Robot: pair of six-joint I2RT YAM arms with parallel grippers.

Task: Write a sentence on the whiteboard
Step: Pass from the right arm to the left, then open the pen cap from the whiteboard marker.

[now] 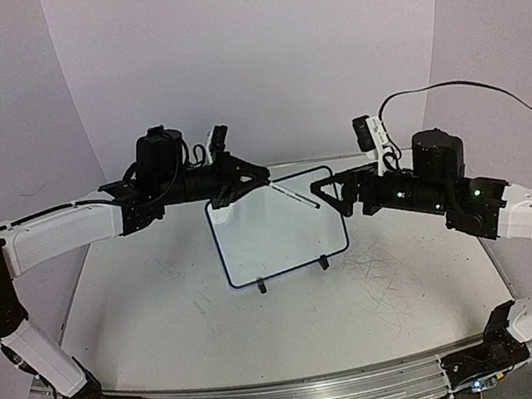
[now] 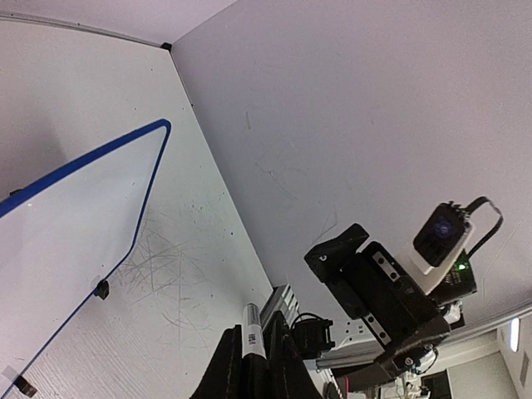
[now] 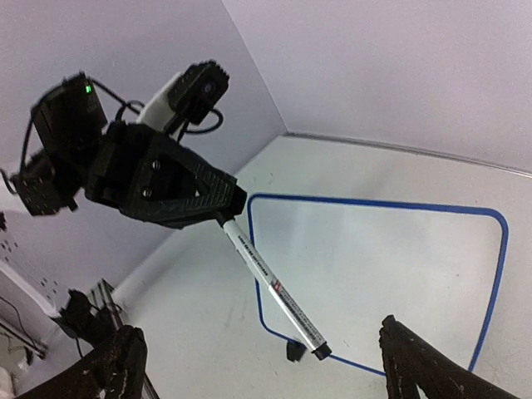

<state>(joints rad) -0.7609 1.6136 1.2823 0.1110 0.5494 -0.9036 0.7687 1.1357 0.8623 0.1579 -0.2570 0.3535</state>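
Observation:
The whiteboard (image 1: 276, 230) stands on small black feet at the table's middle, its blue-rimmed face (image 3: 382, 266) blank. My left gripper (image 1: 261, 182) hangs over the board's upper left part, shut on a white marker (image 1: 296, 198). In the left wrist view the marker (image 2: 252, 326) pokes out between the closed fingers (image 2: 224, 370). From the right wrist, the marker (image 3: 274, 291) slants down from the left gripper (image 3: 208, 195), its dark end near the board's lower corner. My right gripper (image 1: 332, 197) is open just right of the marker's free end, its fingers (image 3: 116, 366) wide apart and touching nothing.
The white tabletop (image 1: 400, 279) carries grey scuff marks to the right of the board. Lavender walls close in the back and sides. An aluminium rail (image 1: 297, 392) runs along the near edge by the arm bases.

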